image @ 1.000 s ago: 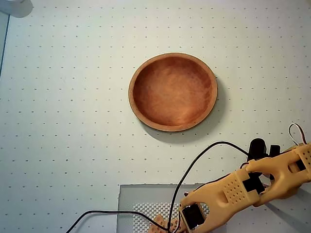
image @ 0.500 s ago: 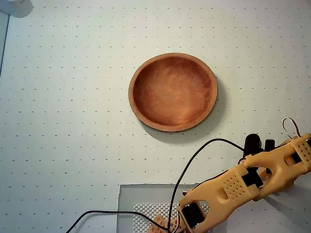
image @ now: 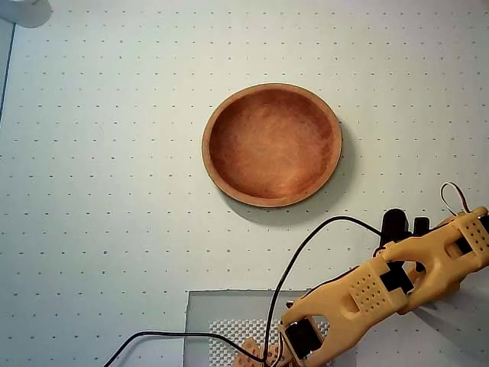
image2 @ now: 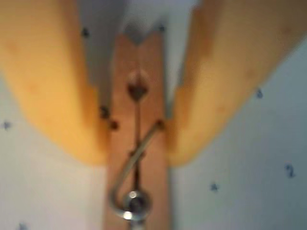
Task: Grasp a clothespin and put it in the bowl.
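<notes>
Wrist view: the slim light-tan wooden clothespin with its metal spring (image2: 138, 139) lies lengthwise between the two yellow plastic fingers (image2: 53, 96) of the gripper (image2: 136, 158). Both fingers touch its long sides just above the spring coil, so they read as closed onto the pin. The spring end extends past the fingertips toward the bottom of the frame; the notched end sits deeper in, between the finger bases. The picture is blurred, so how firm the squeeze is cannot be judged, nor whether the pin is clear of the white dotted worktop (image2: 249, 167) seen beside both fingers.

Overhead view: the round reddish-brown wooden bowl with the lighter rim (image: 210, 164) is empty. It stands well apart from the fingers, up and to the left of the yellow arm (image: 374, 294) in this view. The clothespin itself is hidden under the arm here. A black cable (image: 306, 248) arcs from the arm toward the frame's lower left, over a grey mat (image: 229, 306).

Progress, as a judgement: the grasp looks made or nearly made. Left to do: lift, carry across to the bowl, release over its hollow. Nothing has been delivered.
</notes>
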`<state>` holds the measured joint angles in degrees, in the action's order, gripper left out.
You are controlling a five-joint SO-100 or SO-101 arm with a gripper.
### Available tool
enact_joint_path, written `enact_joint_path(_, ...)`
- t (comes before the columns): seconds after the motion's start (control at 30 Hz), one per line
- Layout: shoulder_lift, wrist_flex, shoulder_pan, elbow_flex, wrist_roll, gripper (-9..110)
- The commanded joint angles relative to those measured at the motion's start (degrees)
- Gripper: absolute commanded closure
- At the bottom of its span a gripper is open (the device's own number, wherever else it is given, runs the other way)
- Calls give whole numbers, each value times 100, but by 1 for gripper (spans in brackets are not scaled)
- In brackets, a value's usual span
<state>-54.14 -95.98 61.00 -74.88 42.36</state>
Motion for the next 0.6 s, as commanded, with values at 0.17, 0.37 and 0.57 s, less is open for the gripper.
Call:
enact_joint_path(0.17,-1881,-545,-958,-53,44,104)
enact_joint_path(0.37,-3173,-650,-1591,-132,70,104)
enact_joint_path(0.57,-4289,-668,-2303,-149,53,104)
